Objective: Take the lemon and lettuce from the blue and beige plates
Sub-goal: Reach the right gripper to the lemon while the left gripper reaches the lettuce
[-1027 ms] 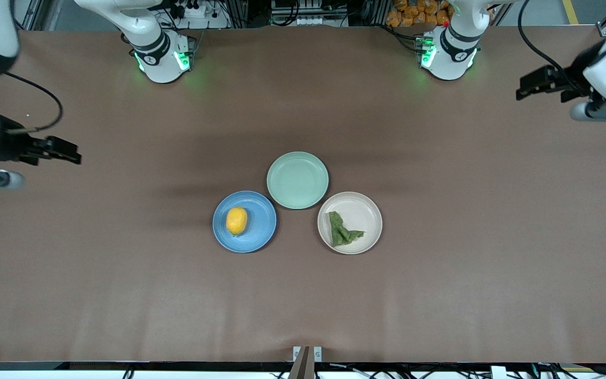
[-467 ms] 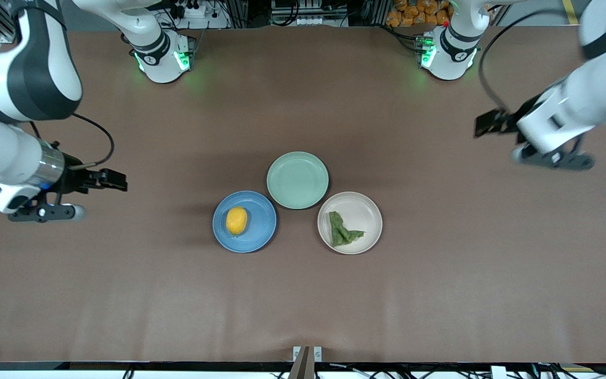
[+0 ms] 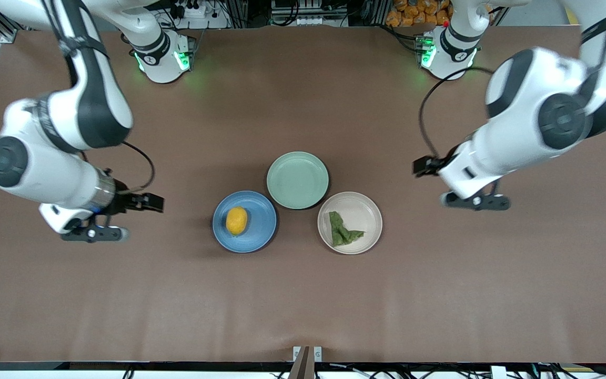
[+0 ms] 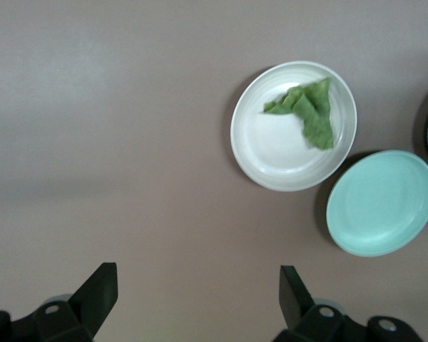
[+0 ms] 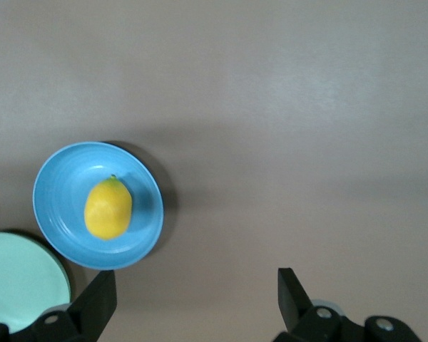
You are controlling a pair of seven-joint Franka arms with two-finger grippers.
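The yellow lemon [image 3: 236,220] lies on the blue plate [image 3: 262,227]. The dark green lettuce [image 3: 341,229] lies on the beige plate [image 3: 362,209]. My right gripper [image 3: 151,202] is open and empty over bare table, toward the right arm's end from the blue plate. My left gripper [image 3: 421,166] is open and empty over bare table, toward the left arm's end from the beige plate. The right wrist view shows the lemon [image 5: 108,208] on the blue plate [image 5: 63,182] ahead of the open gripper [image 5: 196,279]. The left wrist view shows the lettuce [image 4: 310,110] on the beige plate [image 4: 271,146] ahead of the open gripper [image 4: 197,278].
An empty mint-green plate [image 3: 298,180] sits between the two plates, farther from the front camera and touching or nearly touching both. It also shows in the left wrist view [image 4: 381,203] and the right wrist view [image 5: 18,281]. Brown table covering lies all around.
Both arms have swung in from the table's ends toward the plates. Both grippers stay open and empty. The lemon, lettuce and plates have not moved.
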